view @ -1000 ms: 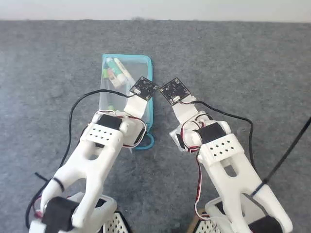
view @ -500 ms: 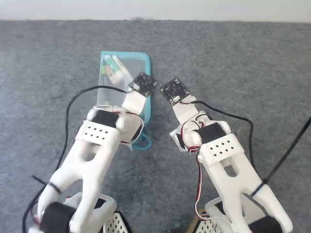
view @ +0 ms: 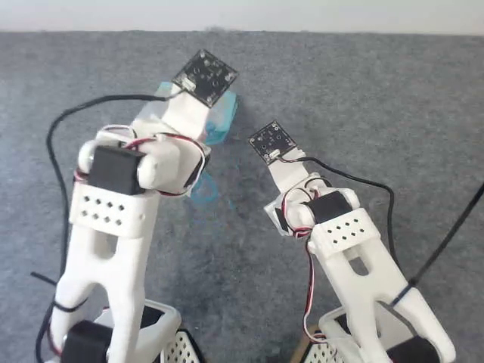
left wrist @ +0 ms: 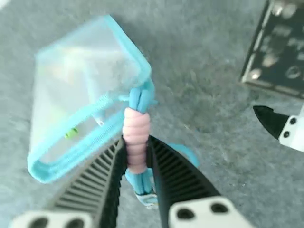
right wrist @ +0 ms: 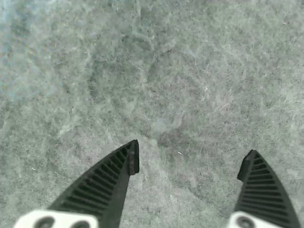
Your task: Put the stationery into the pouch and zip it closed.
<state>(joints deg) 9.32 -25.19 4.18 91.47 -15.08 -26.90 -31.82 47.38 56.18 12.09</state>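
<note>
the left end effector is clamped on the pink ribbed tag that hangs off one corner of the pouch. a blue strap trails from the tag back between the two fingers. the pouch is clear with a blue-green border, and it lies ahead and off to the left of the left end effector, left of the tag. its zip edge runs sideways away from that corner, so the long axis of the zip lies across the fingers, not in line with them. the tag corner looks raised off the grey bench, with the rest of the pouch tilted down and away. pale stationery with a green bit shows faintly through the wall. whether the zip is shut all the way cannot be told.

the right end effector is spread wide and holds nothing. it hangs over bare bench just beside the pouch's tag corner, so it is the free arm and near enough to pin the pouch. in the high view a sliver of the pouch peeks out beside the left arm's wrist. any pull on the zip would need to follow the zip line, with the far end held down.
</note>
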